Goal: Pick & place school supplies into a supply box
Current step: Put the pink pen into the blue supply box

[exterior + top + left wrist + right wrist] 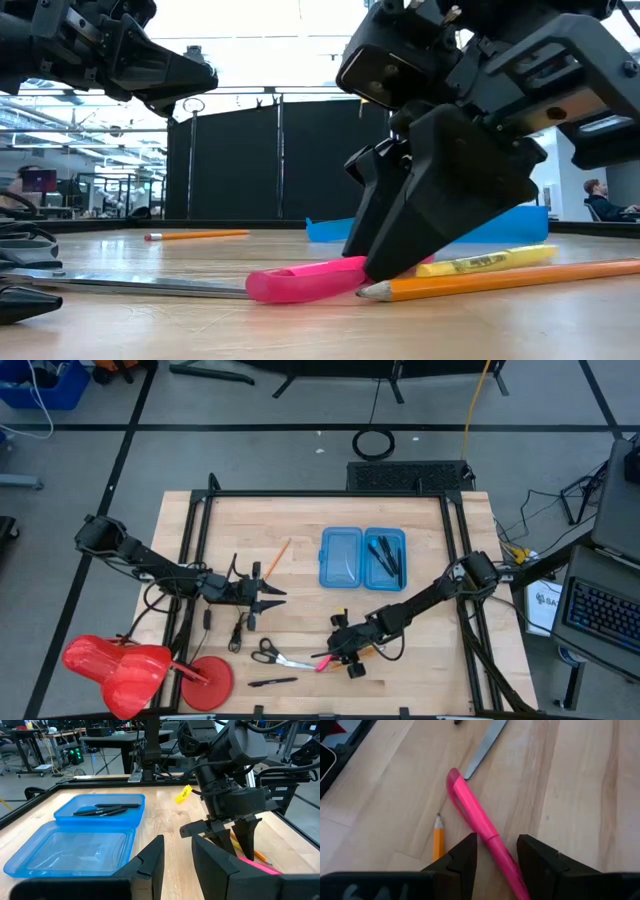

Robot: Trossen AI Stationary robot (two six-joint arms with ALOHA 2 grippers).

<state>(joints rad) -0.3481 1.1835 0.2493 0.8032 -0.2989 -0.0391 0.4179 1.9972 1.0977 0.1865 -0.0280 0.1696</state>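
Observation:
My right gripper (pixel 497 854) is open and low at the table's near middle, pointing down. Its fingers stand on either side of a pink marker (pixel 470 805) that lies flat; a narrow gap shows on each side. Beside the marker lie an orange pencil (pixel 500 280) and a yellow marker (pixel 490 260). The scissors (pixel 268 653) lie just left of it. The blue supply box (pixel 340 557) lies open toward the far side, with black pens (pixel 387 555) in its right half. My left gripper (pixel 177 865) is open and hovers over the table's left part.
A second orange pencil (pixel 278 557) lies left of the box, and a black pen (pixel 272 682) lies near the front edge. A red plastic object (pixel 120 665) sits at the near left corner. A black frame borders the tabletop. Bare wood shows right of the box.

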